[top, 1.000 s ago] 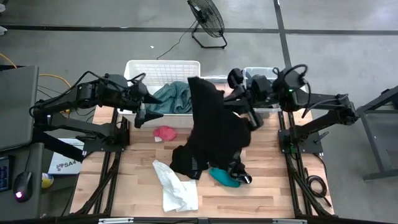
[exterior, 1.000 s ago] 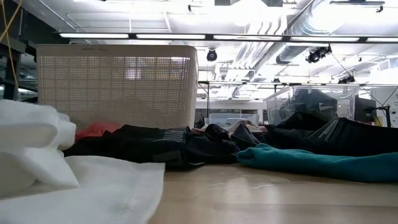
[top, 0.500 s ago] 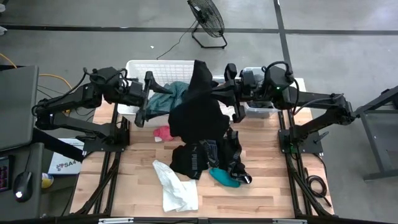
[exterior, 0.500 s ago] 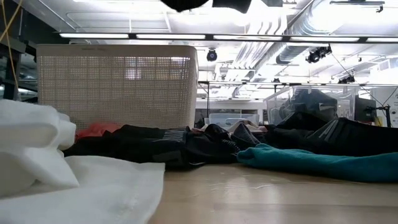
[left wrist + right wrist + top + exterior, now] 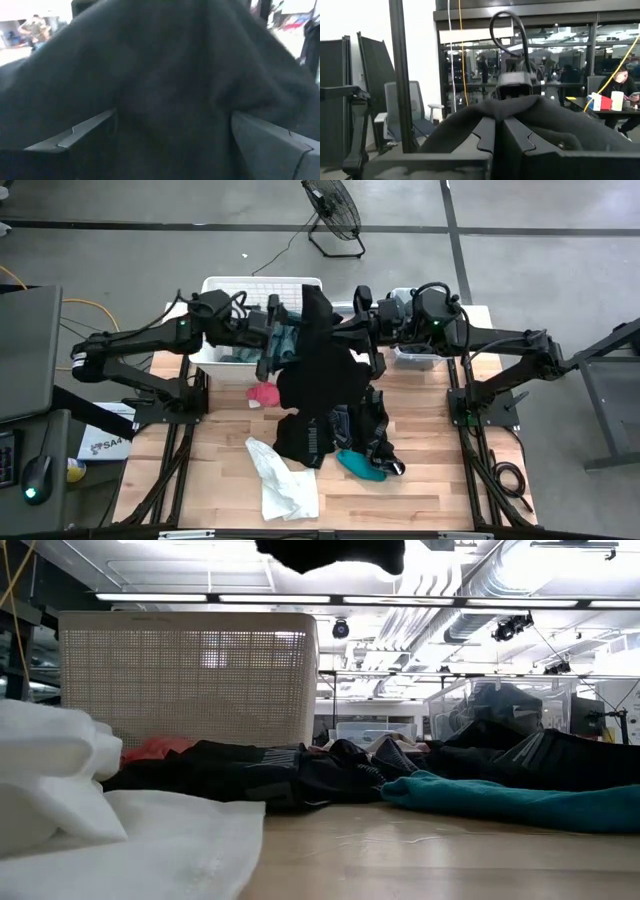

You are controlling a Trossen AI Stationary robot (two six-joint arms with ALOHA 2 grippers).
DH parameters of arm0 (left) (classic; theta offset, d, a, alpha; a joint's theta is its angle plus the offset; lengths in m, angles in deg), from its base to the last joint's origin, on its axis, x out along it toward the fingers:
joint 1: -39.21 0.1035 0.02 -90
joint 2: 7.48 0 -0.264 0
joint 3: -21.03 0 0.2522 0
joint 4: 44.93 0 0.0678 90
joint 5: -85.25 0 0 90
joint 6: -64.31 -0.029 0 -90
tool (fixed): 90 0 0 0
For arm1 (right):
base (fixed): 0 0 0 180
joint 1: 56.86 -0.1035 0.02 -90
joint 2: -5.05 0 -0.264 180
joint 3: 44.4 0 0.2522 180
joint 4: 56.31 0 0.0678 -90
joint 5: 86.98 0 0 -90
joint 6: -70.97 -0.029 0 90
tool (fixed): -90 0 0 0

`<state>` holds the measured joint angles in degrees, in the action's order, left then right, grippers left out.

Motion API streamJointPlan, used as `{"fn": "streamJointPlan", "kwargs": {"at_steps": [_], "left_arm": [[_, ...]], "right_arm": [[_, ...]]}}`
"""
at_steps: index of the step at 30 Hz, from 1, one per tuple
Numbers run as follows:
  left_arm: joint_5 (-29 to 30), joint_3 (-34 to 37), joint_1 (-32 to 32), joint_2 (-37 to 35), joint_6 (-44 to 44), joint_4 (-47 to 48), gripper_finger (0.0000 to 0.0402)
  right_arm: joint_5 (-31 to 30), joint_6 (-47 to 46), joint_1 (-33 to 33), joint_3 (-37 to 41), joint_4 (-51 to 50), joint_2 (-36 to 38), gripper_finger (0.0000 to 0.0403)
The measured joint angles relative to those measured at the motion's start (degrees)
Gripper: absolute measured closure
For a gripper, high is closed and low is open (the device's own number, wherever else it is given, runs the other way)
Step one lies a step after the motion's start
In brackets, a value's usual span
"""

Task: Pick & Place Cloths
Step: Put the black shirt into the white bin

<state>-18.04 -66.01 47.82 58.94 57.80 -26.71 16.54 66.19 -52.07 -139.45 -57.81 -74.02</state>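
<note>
High view has the large black cloth [image 5: 322, 370] hanging between the left pincer [image 5: 272, 340] and right pincer [image 5: 366, 332] above the bench [image 5: 430, 480], while left wrist view shows its fingers [image 5: 75, 137] spread against fabric, and right wrist view shows fingers [image 5: 485, 137] clamped on the cloth

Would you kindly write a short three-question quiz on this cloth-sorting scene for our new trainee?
1. True or false: the right pincer is shut on the large black fabric garment.
2. Which small cloth lies on the wooden table beside the white slatted plastic basket: A red-pink, B yellow, C striped?
3. Fill in: the left pincer's fingers are ____, with black fabric between them.

Key: 1 true. 2 A, the small red-pink cloth. 3 open.
</note>
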Motion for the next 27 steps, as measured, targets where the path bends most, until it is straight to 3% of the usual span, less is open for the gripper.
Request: {"fn": "streamJointPlan", "kwargs": {"at_steps": [13, 16, 21, 27], "left_arm": [[-1.36, -0.01, -0.02, 7.99, 8.8, -12.42, 0.0025], [-0.68, -0.02, -0.02, 9.04, 10.5, -14.35, 0.0043], [0.23, -0.02, -0.02, 9.72, 12.23, -15.02, 0.0139], [0.21, -0.02, -0.02, 9.72, 14.39, -14.79, 0.0327]], "right_arm": [[0.42, 0.1, 0.52, 0.0, -2.29, -2.08, 0.0398], [0.41, 0.53, 0.57, -0.02, -3.47, -2.03, 0.0398], [0.38, 1.59, 0.59, 0.0, -4.11, -2.05, 0.0398], [-0.15, 2.08, 0.66, -0.02, -5.01, -2.03, 0.0398]]}}
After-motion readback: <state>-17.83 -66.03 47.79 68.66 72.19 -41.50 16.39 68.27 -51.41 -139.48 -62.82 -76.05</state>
